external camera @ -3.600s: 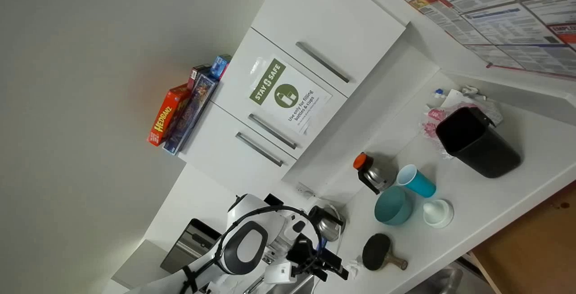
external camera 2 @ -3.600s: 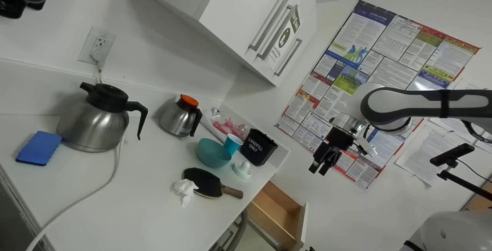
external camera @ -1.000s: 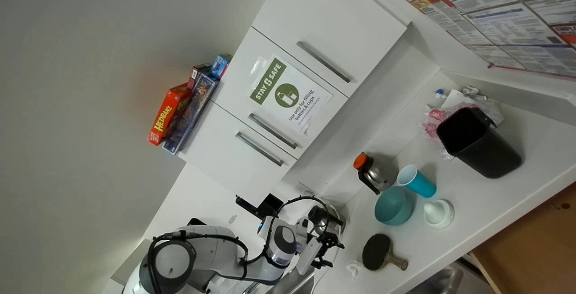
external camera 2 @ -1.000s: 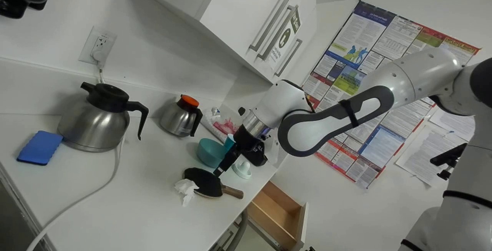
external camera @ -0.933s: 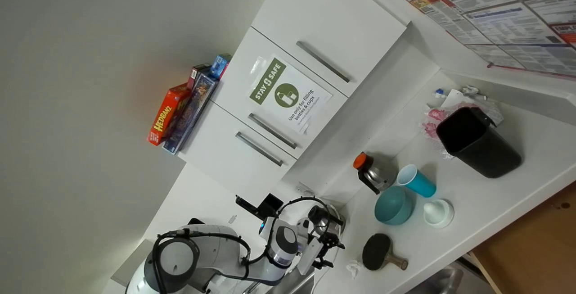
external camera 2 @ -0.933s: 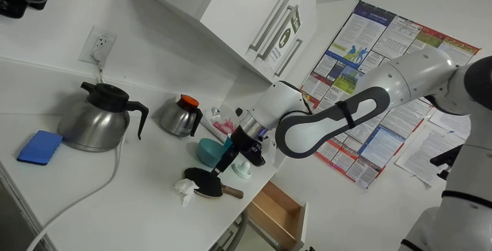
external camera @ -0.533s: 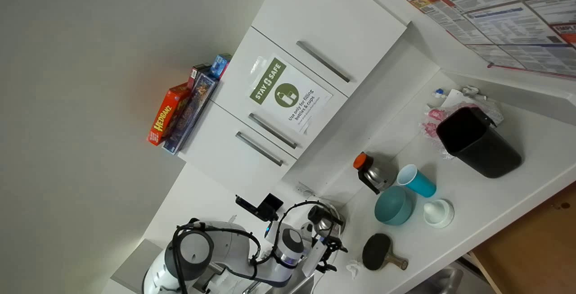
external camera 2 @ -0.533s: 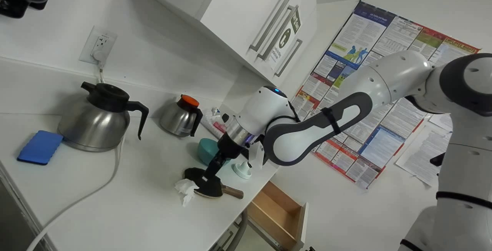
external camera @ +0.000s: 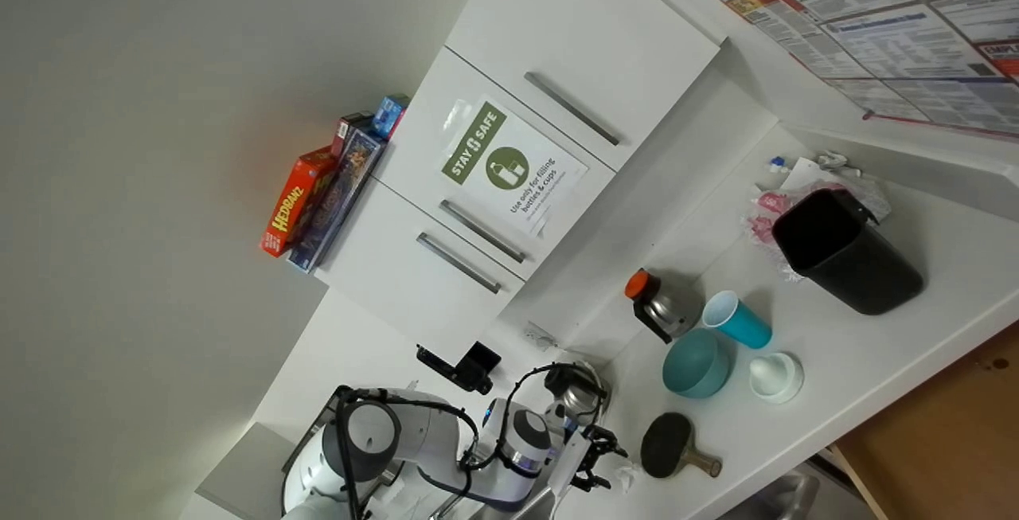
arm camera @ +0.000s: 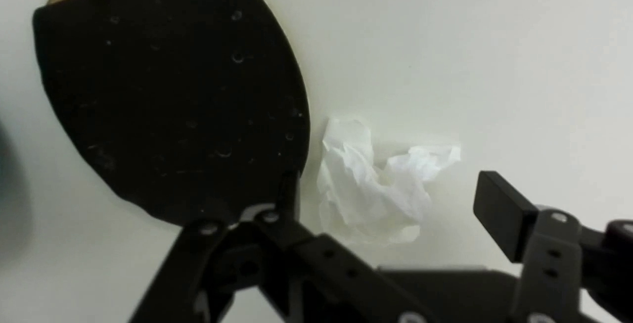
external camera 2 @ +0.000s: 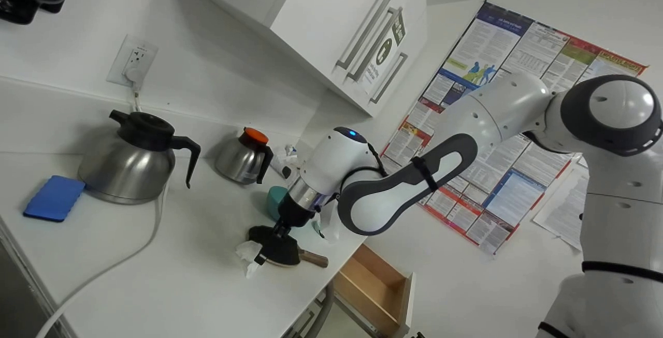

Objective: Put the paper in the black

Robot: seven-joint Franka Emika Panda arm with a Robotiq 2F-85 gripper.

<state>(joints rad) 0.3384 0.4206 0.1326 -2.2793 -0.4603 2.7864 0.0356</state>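
Note:
The paper is a small white crumpled wad lying on the counter beside a black paddle. It also shows in both exterior views. My gripper is open and empty, and in the wrist view the paper lies between and slightly beyond its two fingers. The left finger overlaps the paddle's edge in that view. In both exterior views the gripper is low, near the paper and the paddle. The black bin stands at the counter's far end, its mouth visible. In an exterior view the arm hides it.
The black paddle with a wooden handle lies right beside the paper. A teal bowl, blue cup, pale juicer-like item and orange-lidded carafe stand towards the bin. A large steel carafe and cord are behind.
The arm has swung from near the wall posters over the counter. In the last second the gripper has moved down and across the paddle towards the paper. The paper and bin have not moved.

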